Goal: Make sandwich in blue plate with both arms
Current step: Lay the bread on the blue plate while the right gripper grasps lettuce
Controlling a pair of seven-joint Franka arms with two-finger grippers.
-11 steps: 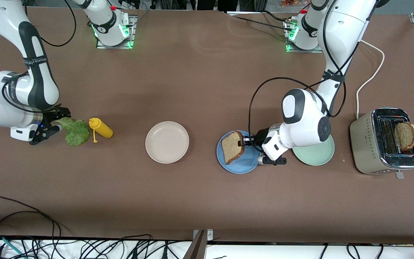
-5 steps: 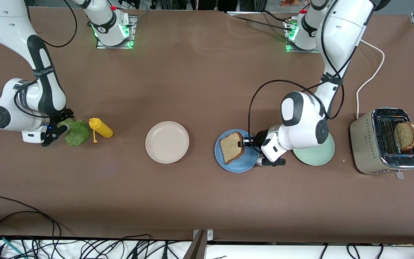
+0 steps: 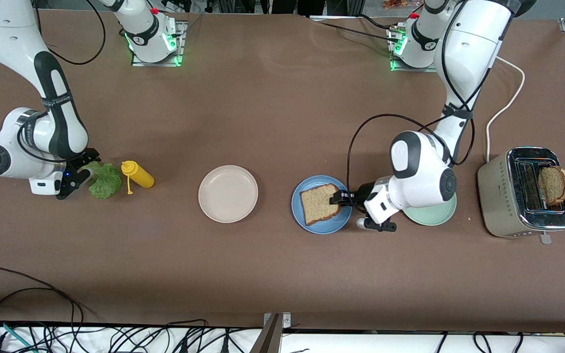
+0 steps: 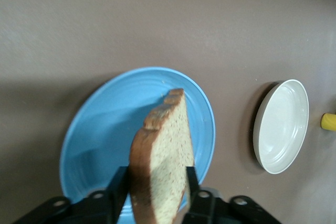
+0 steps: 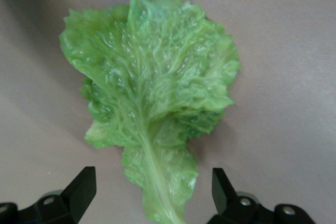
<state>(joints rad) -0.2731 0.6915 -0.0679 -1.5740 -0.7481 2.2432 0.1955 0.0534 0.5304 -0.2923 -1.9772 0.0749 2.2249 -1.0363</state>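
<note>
2 arms are at work on the brown worktop (image 3: pixel 272 113), each on its own ingredient.

Item 1, left claw (image 3: pixel 340 198). It sits low at the edge of the round blue plate (image 3: pixel 322 224) on the side toward the left arm's end. It reaches sideways so that the square slice of speckled brown bread (image 3: pixel 319 203) comes down within the rim. The slice stands over the plate, tilted steeply. In the left wrist view its crust edge sits between the claw's 2 black jaws. Whether the claw grips the slice or has let it go cannot be told. Judgement: this is the base slice of the sandwich, at the point of being laid down.

Item 2, right claw (image 3: pixel 74 176). It is down by the crinkled green lettuce leaf (image 3: pixel 103 180) at the right arm's end of the worktop. The claw is open wide, 1 jaw either side of the leaf's pale stem, and the leaf is not gripped. The stem is the firmest part, hence a sensible place to pinch. The yellow squeeze bottle (image 3: pixel 138 175) lies just beside the leaf.

Item 3, containers. The blue plate holds 1 slice only. The round cream-white plate (image 3: pixel 228 193) holds nothing visible. The round mint-green plate (image 3: pixel 432 215) is partly hidden under the left arm, and its visible part is bare. The steel toaster (image 3: pixel 508 201) holds a 2nd brown slice (image 3: pixel 553 185) standing proud of its slot.
</note>
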